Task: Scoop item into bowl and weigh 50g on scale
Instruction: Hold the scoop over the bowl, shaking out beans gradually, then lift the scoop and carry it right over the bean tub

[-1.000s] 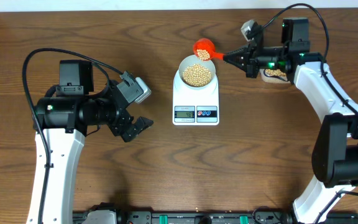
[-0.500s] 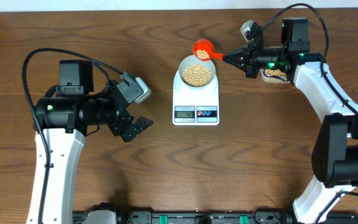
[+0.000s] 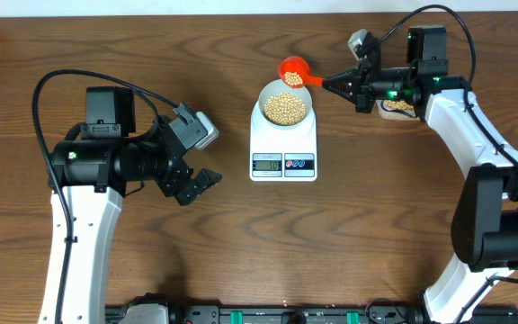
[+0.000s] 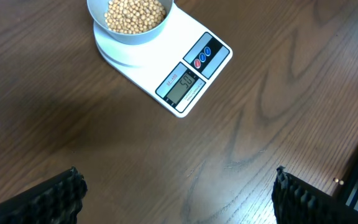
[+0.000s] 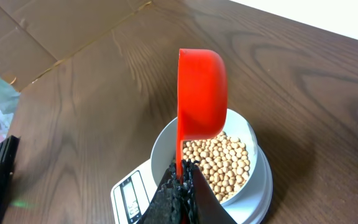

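Nothing has moved since the earlier overhead frame: both arms, scoop and bowl sit just as they did. The right gripper (image 3: 330,82) is clamped tight on the handle of the red plastic scoop (image 5: 201,93), which is tipped on its side over the far rim of the small round pale blue-grey bowl (image 3: 262,101); some beans show in the scoop from above. The small round beige-tan beans (image 3: 286,108) fill much of the bowl, which stands on the white rectangular digital kitchen scale (image 3: 281,148). The left gripper (image 3: 201,185) hangs with its jaws spread wide and empty, well apart from the scale on its left side. This looks like the end of a pour, with the weight being checked. The display in the left wrist view seems to read the target, though the digits are small. If so, the next move is to draw the scoop back without knocking the bowl; if not, top up in small amounts.
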{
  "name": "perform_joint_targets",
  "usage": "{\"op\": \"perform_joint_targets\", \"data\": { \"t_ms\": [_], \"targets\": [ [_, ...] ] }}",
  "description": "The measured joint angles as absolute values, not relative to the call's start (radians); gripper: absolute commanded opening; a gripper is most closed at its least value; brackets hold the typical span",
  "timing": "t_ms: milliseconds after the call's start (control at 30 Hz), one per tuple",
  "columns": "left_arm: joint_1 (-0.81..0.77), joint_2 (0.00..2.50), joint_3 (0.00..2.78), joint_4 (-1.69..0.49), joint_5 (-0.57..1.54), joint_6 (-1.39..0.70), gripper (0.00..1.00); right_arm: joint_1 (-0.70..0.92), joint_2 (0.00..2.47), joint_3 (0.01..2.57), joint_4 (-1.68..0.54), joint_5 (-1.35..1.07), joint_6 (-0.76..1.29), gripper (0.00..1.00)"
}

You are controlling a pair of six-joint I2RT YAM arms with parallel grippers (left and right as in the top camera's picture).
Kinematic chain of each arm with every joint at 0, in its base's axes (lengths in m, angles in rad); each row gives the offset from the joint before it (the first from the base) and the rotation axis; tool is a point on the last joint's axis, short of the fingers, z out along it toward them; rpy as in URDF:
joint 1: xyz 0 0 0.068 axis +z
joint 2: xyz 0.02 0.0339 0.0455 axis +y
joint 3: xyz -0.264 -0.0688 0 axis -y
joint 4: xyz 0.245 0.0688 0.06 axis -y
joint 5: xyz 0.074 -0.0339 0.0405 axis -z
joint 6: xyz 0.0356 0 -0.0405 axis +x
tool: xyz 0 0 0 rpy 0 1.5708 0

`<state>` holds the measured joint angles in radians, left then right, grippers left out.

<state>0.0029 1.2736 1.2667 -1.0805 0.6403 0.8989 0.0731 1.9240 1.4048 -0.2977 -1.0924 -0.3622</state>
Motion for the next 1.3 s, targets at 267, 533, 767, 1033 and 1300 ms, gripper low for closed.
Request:
{"op": "perform_joint_targets", "data": {
  "t_ms": [267, 533, 767, 1033, 1300],
  "targets": [
    [0.003, 1.274, 1.267, -1.081, 0.641, 0.899, 0.98, 0.073, 1.924, 1.405, -0.297, -1.092, -0.362, 0.01],
    [0.003, 1.274, 1.267, -1.081, 0.641, 0.899, 0.98, 0.069, 1.924, 1.405, -0.276, -1.094, -0.332, 0.01],
    [0.003, 1.274, 1.267, -1.081, 0.640, 0.899, 0.98, 0.008, 1.924, 1.405, -0.216, -1.118, -0.223, 0.01],
    [0.003, 1.274, 1.267, -1.081, 0.641, 0.899, 0.98, -0.147, 1.924, 1.405, -0.215, -1.195, -0.093, 0.01],
    [0.003, 1.274, 1.267, -1.081, 0.640, 0.899, 0.98, -0.355, 1.924, 1.405, -0.288, -1.259, 0.074, 0.01]
  ]
}}
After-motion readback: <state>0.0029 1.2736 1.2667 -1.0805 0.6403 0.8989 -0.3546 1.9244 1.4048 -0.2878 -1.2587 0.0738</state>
